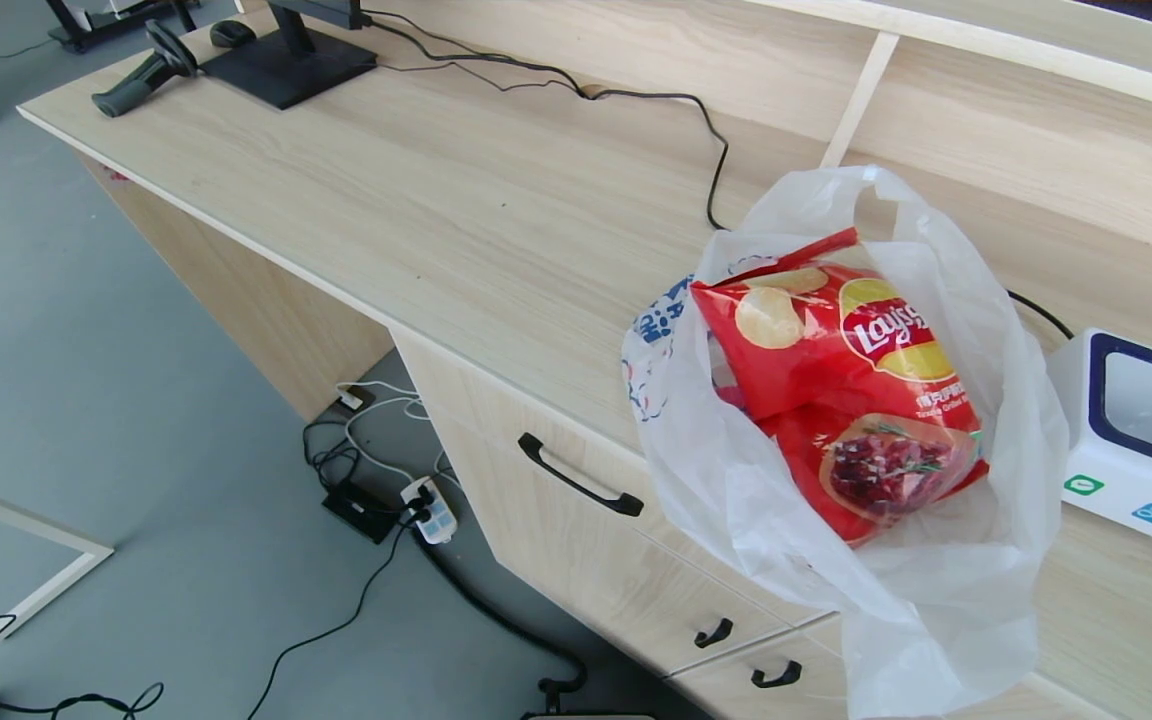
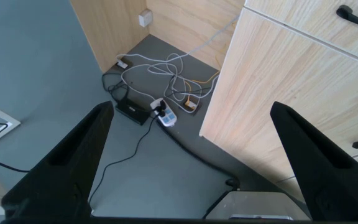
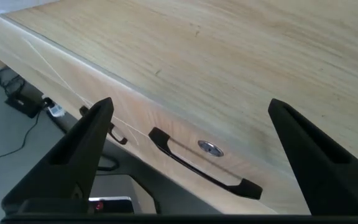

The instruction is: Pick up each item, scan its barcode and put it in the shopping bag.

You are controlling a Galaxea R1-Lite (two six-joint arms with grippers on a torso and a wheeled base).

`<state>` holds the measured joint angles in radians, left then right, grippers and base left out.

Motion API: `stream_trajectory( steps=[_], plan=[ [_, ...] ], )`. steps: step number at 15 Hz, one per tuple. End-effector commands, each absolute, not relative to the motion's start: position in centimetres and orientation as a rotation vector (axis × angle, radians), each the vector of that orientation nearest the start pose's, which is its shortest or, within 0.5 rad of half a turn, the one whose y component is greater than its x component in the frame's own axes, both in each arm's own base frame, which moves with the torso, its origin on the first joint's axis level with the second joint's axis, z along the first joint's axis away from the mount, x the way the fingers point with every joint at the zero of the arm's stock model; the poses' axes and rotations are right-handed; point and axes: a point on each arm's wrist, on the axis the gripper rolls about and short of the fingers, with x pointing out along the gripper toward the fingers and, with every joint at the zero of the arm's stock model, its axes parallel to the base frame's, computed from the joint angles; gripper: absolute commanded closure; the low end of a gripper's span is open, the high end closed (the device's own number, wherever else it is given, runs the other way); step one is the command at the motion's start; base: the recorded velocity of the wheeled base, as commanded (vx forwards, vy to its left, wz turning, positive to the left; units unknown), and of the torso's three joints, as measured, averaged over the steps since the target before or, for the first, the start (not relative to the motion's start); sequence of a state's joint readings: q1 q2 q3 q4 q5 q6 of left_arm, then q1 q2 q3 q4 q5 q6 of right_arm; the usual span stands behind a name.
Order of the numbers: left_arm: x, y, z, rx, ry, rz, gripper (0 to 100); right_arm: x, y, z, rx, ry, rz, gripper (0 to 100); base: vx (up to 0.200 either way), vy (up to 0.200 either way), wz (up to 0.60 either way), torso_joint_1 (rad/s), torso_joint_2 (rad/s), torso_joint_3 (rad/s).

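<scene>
Right gripper (image 3: 190, 101) wide, empty, drawer handle (image 3: 204, 165) ahead; left gripper (image 2: 191, 106) likewise wide. Crisp packet (image 1: 836, 400): probably light, crushable; pinch top seam.

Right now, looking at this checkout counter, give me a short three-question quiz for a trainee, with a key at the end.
1. True or false: the red chip bag already sits inside the white shopping bag.
2. The scanner box stands on the wooden counter where? A: to the robot's right of the shopping bag. B: to the robot's left of it. C: inside it.
3. Fill in: in the wrist views, both arms' jaws stand ___ and hold nothing.

Key: 1 true; 2 A; 3 open.
</scene>
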<state>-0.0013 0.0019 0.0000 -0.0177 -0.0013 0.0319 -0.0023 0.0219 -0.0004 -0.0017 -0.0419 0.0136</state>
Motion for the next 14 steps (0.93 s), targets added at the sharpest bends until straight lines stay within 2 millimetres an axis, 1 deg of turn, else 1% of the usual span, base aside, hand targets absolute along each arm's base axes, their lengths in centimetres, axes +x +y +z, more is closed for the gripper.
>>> stream_trajectory(
  steps=[1, 14],
  plan=[
    [-2.26, 0.00, 7.74, 0.032, -0.015, -0.003, 0, -2.28, -0.09, 7.56, 0.017, -0.002, -0.043, 0, 0.000, 0.000, 0.00, 0.000, 0.00, 0.000],
    [-2.26, 0.00, 7.76, 0.026, -0.017, -0.003, 0, -2.28, -0.09, 7.56, 0.014, -0.002, -0.043, 0, 0.000, 0.000, 0.00, 0.000, 0.00, 0.000]
  ],
)
